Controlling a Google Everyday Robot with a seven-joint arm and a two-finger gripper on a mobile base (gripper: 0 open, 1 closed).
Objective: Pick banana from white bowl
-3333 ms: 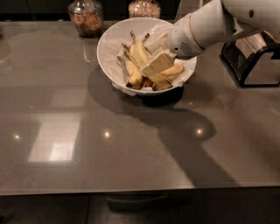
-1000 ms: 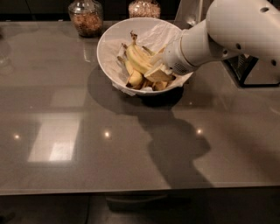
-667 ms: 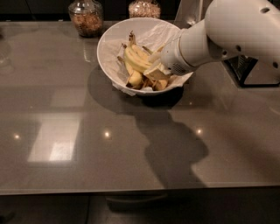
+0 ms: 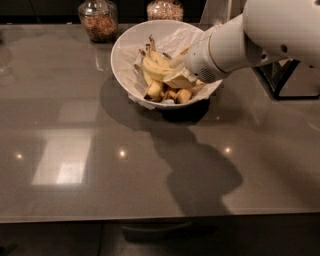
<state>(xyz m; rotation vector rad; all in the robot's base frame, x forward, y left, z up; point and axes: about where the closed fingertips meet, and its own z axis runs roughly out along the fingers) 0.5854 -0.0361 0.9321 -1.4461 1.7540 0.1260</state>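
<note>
The white bowl stands at the back middle of the grey table, lined with crumpled white paper. Several bananas lie in it. The longest one, the pale yellow-green curved banana, lies on the left of the pile with its brown stem pointing up and back. Shorter yellow bananas show their cut ends at the front. My gripper reaches in from the right, down inside the bowl and against the right side of the banana pile. The white arm hides the bowl's right part.
Two glass jars with brownish contents stand behind the bowl at the table's back edge. A dark frame-like object sits at the right, under the arm. The arm's shadow falls on the table in front of the bowl.
Since 3.3 s ago the gripper has turned a little and closed. Over the last second it has kept moving slowly.
</note>
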